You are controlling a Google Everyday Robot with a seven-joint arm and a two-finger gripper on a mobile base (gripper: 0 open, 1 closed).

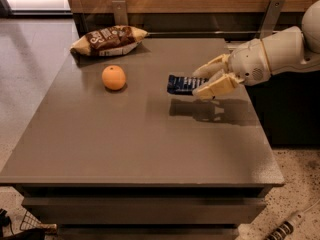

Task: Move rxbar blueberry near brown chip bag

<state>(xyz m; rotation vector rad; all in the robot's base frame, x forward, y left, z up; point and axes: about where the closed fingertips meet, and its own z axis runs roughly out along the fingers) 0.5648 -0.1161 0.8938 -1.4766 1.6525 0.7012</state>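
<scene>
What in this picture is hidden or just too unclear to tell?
All in the camera view:
1. The right end of the rxbar blueberry, covered by the end effector shut on it above the table.
2. The robot arm, cut off by the right edge.
3. The lettering on the brown chip bag, too blurred to read.

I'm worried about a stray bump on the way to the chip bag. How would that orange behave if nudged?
The orange is round and sits loose on the smooth table, so it would probably roll. It looks firm, so a light touch likely won't mark it. The hand, shut on the rxbar blueberry, hangs above the table, apart from it.
</scene>
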